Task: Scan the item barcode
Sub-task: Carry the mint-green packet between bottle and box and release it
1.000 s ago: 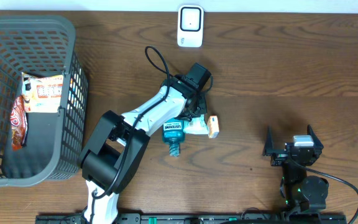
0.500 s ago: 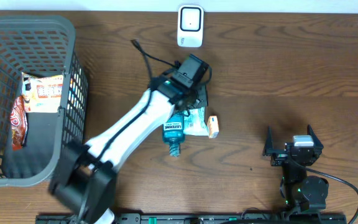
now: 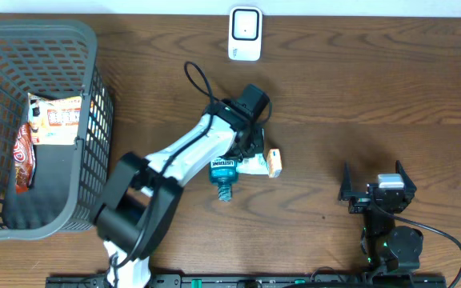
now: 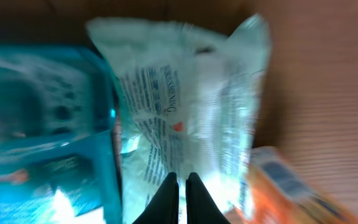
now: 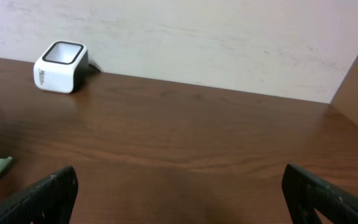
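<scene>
Packet (image 4: 191, 106), mid-table, against bottle (image 4: 42, 124): left gripper (image 4: 182, 183) fingers pressed together at its film, hold unclear; right gripper (image 3: 373, 182) spread. Risk: slick film slipping free.

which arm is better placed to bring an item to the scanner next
Left. The left gripper is shut at the pouch, not far from the scanner. The right gripper is open, empty and well away from the pouch.

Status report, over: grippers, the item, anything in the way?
Left gripper shut over the pouch. Right gripper open, idle. Pouch lies between bottle and orange box, not yet at scanner. Nothing blocks the way.
</scene>
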Available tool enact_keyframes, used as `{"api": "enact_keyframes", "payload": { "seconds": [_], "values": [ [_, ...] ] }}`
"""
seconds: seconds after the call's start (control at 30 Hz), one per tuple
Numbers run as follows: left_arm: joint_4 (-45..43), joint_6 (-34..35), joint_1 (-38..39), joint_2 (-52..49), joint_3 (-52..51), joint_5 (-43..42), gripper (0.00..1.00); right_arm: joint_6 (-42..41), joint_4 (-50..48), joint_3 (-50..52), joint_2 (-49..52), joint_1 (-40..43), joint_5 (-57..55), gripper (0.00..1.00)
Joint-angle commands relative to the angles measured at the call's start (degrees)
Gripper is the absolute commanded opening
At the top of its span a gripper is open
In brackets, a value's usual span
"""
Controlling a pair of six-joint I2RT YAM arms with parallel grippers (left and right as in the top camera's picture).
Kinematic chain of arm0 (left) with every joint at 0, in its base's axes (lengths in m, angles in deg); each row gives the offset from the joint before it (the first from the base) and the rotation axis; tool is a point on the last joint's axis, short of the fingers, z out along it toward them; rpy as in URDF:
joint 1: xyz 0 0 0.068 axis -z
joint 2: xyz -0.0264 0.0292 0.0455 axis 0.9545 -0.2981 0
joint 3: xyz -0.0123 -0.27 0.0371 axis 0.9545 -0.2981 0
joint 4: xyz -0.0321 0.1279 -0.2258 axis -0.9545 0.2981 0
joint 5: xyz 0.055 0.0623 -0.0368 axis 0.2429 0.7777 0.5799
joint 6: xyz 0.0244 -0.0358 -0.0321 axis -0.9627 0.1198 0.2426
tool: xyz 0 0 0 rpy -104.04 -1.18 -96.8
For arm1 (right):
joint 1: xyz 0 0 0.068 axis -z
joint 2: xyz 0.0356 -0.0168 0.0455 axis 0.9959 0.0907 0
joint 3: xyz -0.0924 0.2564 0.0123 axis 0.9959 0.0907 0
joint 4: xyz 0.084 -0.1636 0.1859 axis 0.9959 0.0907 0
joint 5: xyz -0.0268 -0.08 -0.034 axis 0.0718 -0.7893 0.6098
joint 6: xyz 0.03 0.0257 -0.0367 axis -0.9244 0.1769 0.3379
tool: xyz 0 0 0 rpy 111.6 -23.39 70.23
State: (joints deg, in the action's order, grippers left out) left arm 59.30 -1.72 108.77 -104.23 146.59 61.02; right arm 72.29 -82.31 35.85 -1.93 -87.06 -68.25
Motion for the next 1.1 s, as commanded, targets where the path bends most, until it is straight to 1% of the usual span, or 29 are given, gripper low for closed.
{"api": "enact_keyframes", "payload": {
  "seconds": [0.0, 0.2, 0.37, 0.47, 0.57, 0.77, 0.93, 1.07],
  "values": [
    [0.59, -0.37, 0.63, -3.04, -0.46, -2.89, 0.07, 0.59, 0.04, 0.20, -0.09, 0.46, -0.46, 0.99],
    [1.38, -0.46, 0.52, -1.16, 1.33, -1.92, 0.07, 0.59, 0.04, 0.20, -0.09, 0.46, -0.46, 0.99],
    [4.46, -0.61, 0.52, 3.78, 5.53, 3.63, 0.07, 0.59, 0.04, 0.20, -0.09, 0.46, -0.48, 0.99],
    [3.89, -0.59, 0.52, 6.56, 5.90, 4.00, 0.07, 0.59, 0.04, 0.20, -0.09, 0.46, -0.48, 0.99],
    [3.23, -0.59, 0.90, 6.91, 5.88, 4.02, 0.07, 0.59, 0.04, 0.20, -0.09, 0.46, -0.48, 0.99],
    [1.75, -0.52, 1.92, 3.96, 3.98, 5.31, 0.07, 0.59, 0.04, 0.20, -0.09, 0.46, -0.46, 0.99],
    [1.66, 0.15, 2.78, -1.46, 3.45, 5.25, 0.07, 0.59, 0.04, 0.20, -0.09, 0.46, -0.48, 0.99],
    [3.37, 3.06, 3.98, -5.64, 3.45, 4.61, 0.08, 0.59, 0.04, 0.20, -0.09, 0.46, -0.46, 0.99]
  ]
}}
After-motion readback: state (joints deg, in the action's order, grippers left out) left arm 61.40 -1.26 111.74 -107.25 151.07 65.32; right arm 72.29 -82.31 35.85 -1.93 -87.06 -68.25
